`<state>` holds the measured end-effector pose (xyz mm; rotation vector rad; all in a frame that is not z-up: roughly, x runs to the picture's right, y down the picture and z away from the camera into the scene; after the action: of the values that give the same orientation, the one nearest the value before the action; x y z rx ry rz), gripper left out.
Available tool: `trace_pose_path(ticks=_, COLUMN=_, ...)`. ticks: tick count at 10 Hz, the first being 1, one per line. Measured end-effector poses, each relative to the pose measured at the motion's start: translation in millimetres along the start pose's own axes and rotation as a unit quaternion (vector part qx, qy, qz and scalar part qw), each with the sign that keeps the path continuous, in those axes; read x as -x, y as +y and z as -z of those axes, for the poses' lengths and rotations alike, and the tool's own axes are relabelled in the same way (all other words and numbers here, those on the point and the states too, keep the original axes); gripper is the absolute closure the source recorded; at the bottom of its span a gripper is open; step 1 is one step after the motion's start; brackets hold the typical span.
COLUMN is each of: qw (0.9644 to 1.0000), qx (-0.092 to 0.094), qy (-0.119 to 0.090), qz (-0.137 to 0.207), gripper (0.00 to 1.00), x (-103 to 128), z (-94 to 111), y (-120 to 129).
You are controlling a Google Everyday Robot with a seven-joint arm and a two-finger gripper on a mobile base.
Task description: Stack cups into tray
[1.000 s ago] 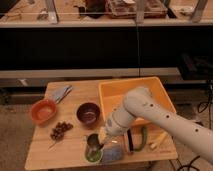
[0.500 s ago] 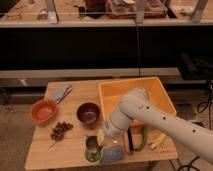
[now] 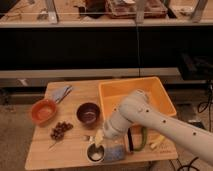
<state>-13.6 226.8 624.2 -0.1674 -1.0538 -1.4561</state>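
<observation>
Visibly one grey cup (image 3: 95, 153), one yellow tray (image 3: 130, 83), gripper (image 3: 100, 138) just above cup, state unclear.

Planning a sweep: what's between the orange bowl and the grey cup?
Camera view: a grape bunch lies there; the hand is right at that cup.

The arm (image 3: 150, 117) barely moved within a second, its gripper (image 3: 101, 138) low near the front edge of the table (image 3: 45, 152). The cup (image 3: 95, 152) beneath it, green earlier, looked grey-silver.
</observation>
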Motion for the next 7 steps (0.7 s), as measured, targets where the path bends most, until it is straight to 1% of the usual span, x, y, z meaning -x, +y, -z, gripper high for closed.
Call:
trace_pose_path(ticks=2, qw=0.9991, qx=-0.004, qy=0.027, qz=-0.033, gripper=0.23, x=1.4, z=3.8, y=3.1)
trace_pose_path(ticks=3, qw=0.9974, qx=-0.007, qy=0.046, qz=-0.056, gripper=0.23, x=2.7, z=8.0, y=4.7)
trace_pose_path(ticks=4, qw=0.9941, qx=-0.008, qy=0.066, qz=-0.086, gripper=0.23, x=5.4, z=13.1, y=7.5)
trace_pose_path(ticks=5, qw=0.9916, qx=-0.01, qy=0.076, qz=-0.104, gripper=0.23, x=9.2, z=14.7, y=8.8)
trace_pose_path(ticks=6, qw=0.9886, qx=-0.013, qy=0.082, qz=-0.126, gripper=0.23, x=13.9, z=14.0, y=10.9)
trace_pose_path(ticks=7, qw=0.9854, qx=-0.017, qy=0.083, qz=-0.148, gripper=0.23, x=19.4, z=8.7, y=17.2)
